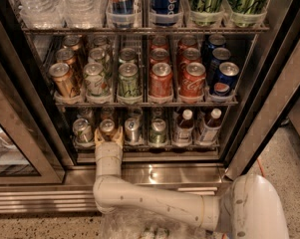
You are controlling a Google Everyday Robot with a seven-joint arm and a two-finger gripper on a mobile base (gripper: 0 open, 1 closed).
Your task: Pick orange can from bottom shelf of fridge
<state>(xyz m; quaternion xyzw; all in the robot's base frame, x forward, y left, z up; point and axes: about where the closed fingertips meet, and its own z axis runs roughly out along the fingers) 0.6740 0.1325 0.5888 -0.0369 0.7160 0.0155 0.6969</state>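
Gripper [108,135] reaches into your fridge [283,86] at the bottom shelf [189,146], fingers spread either side of the orange can [107,127] in the front row, placed to close on it.

Small copper-orange metallic drink can [107,127] stands at front of the dark wire bottom shelf [149,147] in the stainless-steel glass-door fridge [164,172], second lane from left, silver-green can [82,130] on its left, silver can [132,128] on its right. Cream two-finger gripper [109,133] sits directly before it, at the shelf's front edge.
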